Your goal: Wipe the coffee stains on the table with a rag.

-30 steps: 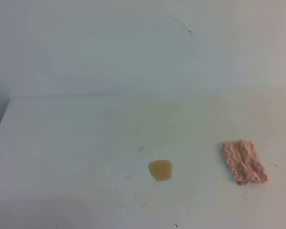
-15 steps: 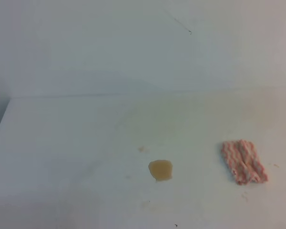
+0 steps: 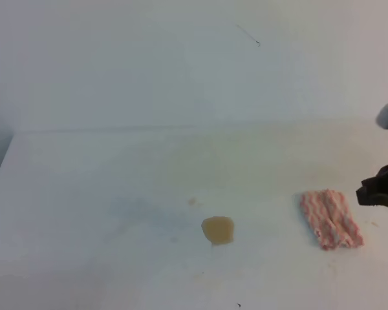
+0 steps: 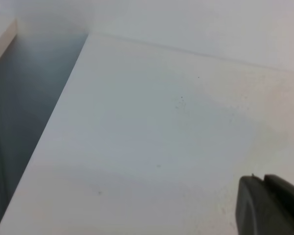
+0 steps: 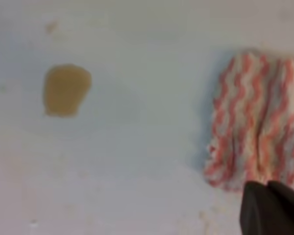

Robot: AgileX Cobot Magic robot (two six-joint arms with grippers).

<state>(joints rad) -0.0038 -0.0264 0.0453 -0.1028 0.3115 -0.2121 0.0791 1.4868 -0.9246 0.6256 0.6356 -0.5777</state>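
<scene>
1. Approaching the rag (image 3: 331,218) is the step in hand: the right gripper (image 3: 379,187) sits at the right edge of the exterior high frame, just beside the rag and apparently above it.
2. Its finger state cannot be told; only a dark tip shows at the lower right of the right wrist view. The left gripper (image 4: 270,204) shows likewise as a dark tip at the lower right of its own view, state also undeterminable.
3. The rag lies flat on the table (image 3: 103,194), right of centre, with a lengthwise crease.
4. Recommended grasp: descend over the crease, where the raised fold should pinch most readily.
5. The coffee stains (image 3: 218,230) sit at lower centre, well apart from the rag, to its left.
6. Nothing visible stands between rag and stain; only faint smudges mark the tabletop.
</scene>
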